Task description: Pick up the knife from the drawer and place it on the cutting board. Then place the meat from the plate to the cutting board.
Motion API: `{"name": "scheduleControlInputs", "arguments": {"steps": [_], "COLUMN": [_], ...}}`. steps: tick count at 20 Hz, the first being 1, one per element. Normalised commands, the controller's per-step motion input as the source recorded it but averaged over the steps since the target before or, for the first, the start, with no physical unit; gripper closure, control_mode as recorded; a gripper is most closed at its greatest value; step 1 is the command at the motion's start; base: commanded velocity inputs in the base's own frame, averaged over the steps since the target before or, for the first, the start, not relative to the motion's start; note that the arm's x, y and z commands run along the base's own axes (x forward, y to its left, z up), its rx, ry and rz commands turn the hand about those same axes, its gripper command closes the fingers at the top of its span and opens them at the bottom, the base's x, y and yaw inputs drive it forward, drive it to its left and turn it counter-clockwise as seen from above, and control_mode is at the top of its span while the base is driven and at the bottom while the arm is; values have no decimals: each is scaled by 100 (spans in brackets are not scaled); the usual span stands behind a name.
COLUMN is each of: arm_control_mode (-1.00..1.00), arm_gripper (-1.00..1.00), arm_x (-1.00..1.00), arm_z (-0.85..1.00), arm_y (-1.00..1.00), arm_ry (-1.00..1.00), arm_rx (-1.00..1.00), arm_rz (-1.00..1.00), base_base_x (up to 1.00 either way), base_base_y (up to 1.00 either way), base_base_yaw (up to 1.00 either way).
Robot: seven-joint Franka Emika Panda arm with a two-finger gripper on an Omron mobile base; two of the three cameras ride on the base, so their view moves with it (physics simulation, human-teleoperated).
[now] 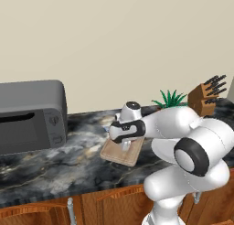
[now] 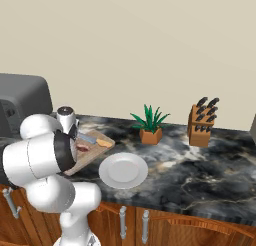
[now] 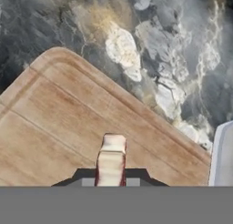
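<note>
- Already the knife [image 2: 95, 140] is seen lying on the cutting board [image 2: 98, 151], blade toward the arm and orange-tan handle toward the potted plant [image 2: 150, 125], so the first half of the task is judged done
- Held between the narrowly closed fingers of the gripper [image 3: 110, 180], just above the wood of the board, is the meat [image 3: 110, 161], a pale slice with red edges standing on its thin side in the hand view
- A dark red patch [image 2: 82, 148] is glimpsed on the board under the hand in the right base view; it is taken to be the same piece of meat, though the arm hides most of it
- Empty and just beside the board's near corner lies the white plate [image 2: 123, 170]
- If the fingers are opened while the slice stands on edge, it may topple, and since the knife lies close by, it could come to rest on the blade
- If the hand is lifted before the fingers are spread, the meat could be carried back off the board
- A sideways withdrawal could nudge the knife toward the board's edge, because the hand hangs right next to it
- The microwave [image 1: 29, 116] and the knife block [image 2: 201, 120] stand well apart and are judged to be no hazard
</note>
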Motion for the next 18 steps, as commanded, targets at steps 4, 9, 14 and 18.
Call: {"name": "scheduleControlInputs", "arguments": {"steps": [4, 9, 14, 18], "arm_control_mode": [-100, -100, -100, -100], "arm_gripper": [100, 100, -100, -100], "arm_x": [11, 6, 6, -13], "arm_z": [-25, -37, -39, -1], "arm_y": [13, 6, 4, 0], "arm_ry": [2, 0, 0, -3], "arm_rx": [0, 0, 0, 0], "arm_rz": [2, 3, 3, 3], "base_base_x": [0, 0, 0, 0], "base_base_y": [0, 0, 0, 0], "base_base_yaw": [0, 0, 0, 0]}}
